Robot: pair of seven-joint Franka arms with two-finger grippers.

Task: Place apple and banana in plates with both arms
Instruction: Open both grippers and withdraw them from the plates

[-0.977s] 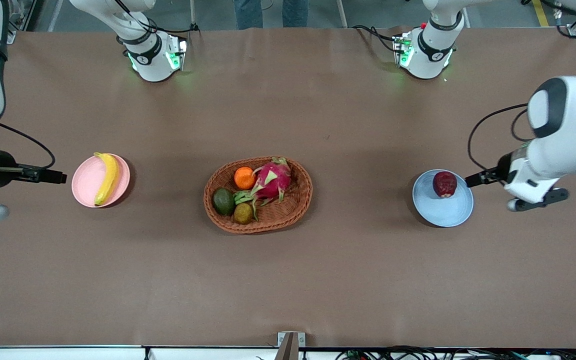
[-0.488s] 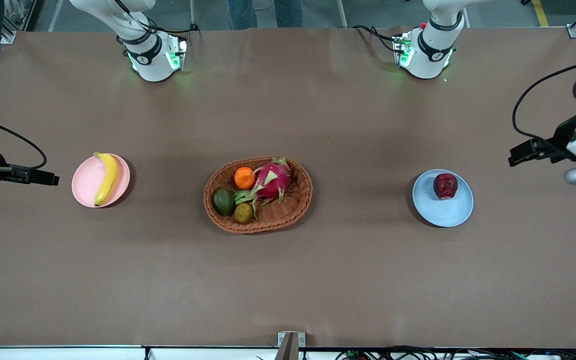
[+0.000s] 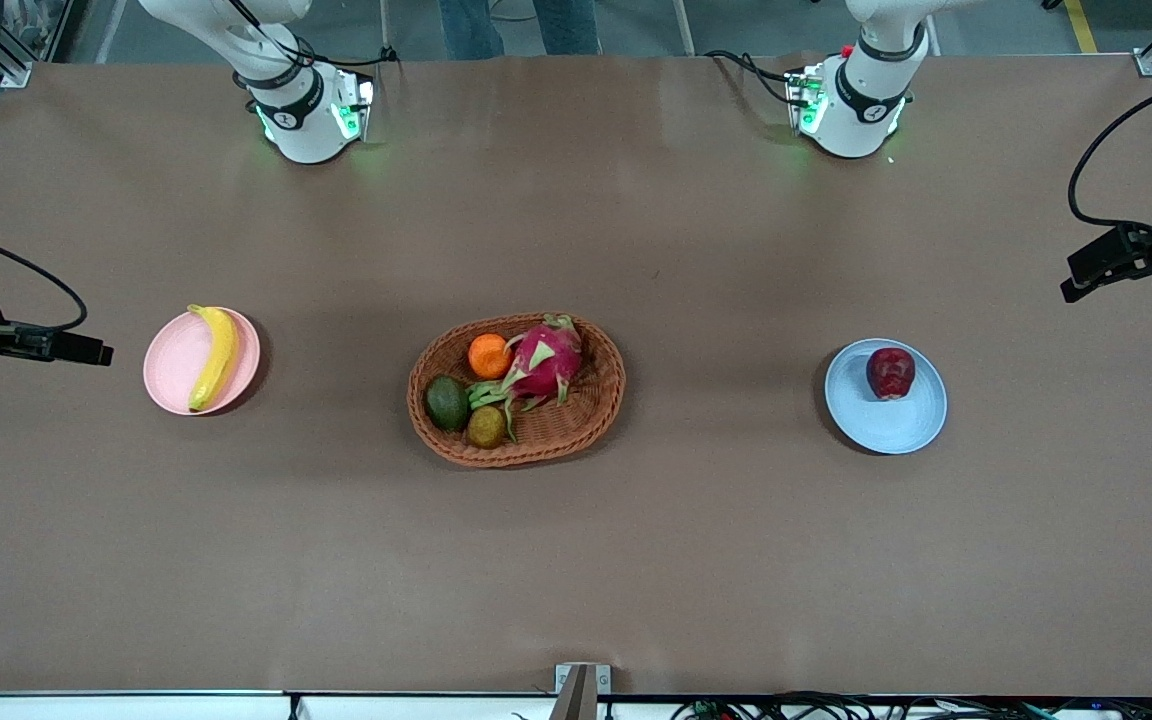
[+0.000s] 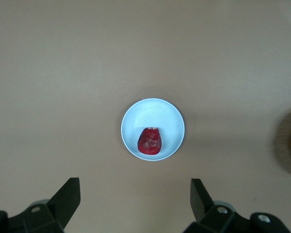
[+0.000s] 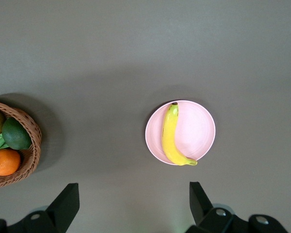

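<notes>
The apple point(image 3: 891, 372) is left on the blue plate point(image 3: 881, 425), the banana point(image 3: 212, 355) on the pink plate point(image 3: 168, 372); the left gripper point(image 4: 135, 194) and right gripper point(image 5: 134, 196), emptied and spread wide, are drawn back to the table ends, placement apparently completed.

Glossy apple point(image 3: 891, 372); matte plates point(image 3: 886, 430); woven wicker basket point(image 3: 591, 420); smooth banana point(image 3: 214, 357); matte brown table point(image 3: 576, 560)
</notes>
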